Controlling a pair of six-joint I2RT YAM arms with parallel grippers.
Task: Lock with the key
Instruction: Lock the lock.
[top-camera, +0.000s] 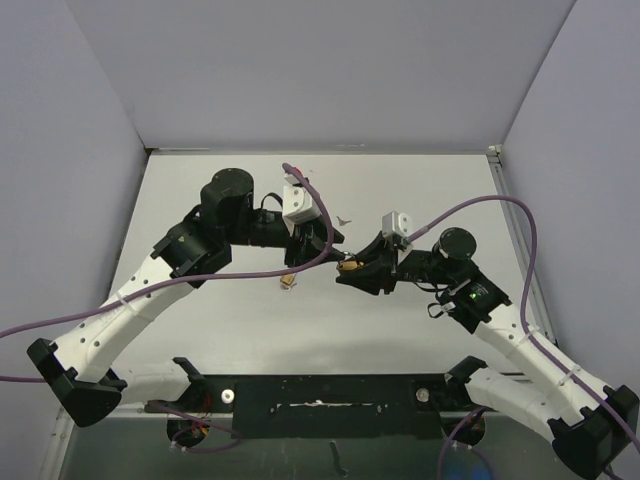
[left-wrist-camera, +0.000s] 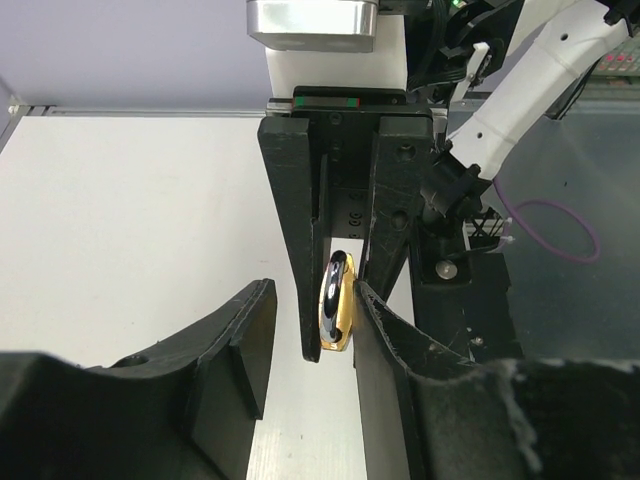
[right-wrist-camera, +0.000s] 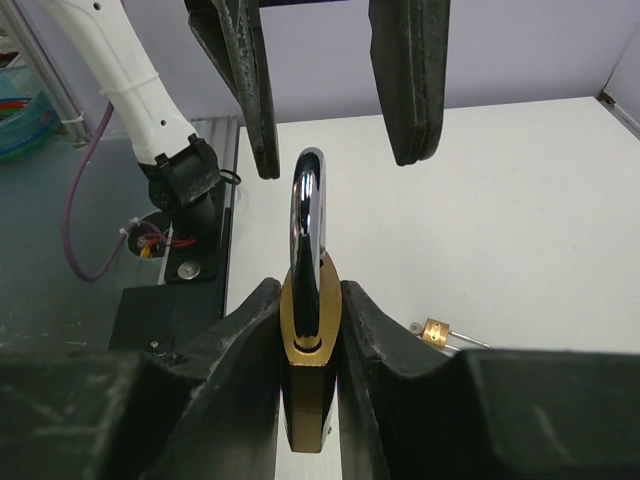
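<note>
The right gripper (right-wrist-camera: 310, 300) is squeezed tight on the padlock (right-wrist-camera: 306, 340). Its two black fingers (right-wrist-camera: 252, 335) press on both flat sides of the gold body, and the lock is up off the white table (top-camera: 250, 330). In the right wrist view the lock's silver loop (right-wrist-camera: 308, 200) sticks out past the fingertips and points at the other arm. The left gripper (top-camera: 325, 245) faces the lock head-on, and its fingers (right-wrist-camera: 245, 80) are only partly open, holding nothing. The tip of the silver loop sits in the gap just between those two fingertips. From the right wrist camera it does not seem to touch either one. In the left wrist view the lock sits nearer to the finger on the right of that picture, and I cannot tell if they touch there. The key (top-camera: 288, 283) is not in either gripper. Another small gold padlock lies flat on the table by itself, near the two grippers and a bit closer to the arm bases.
</note>
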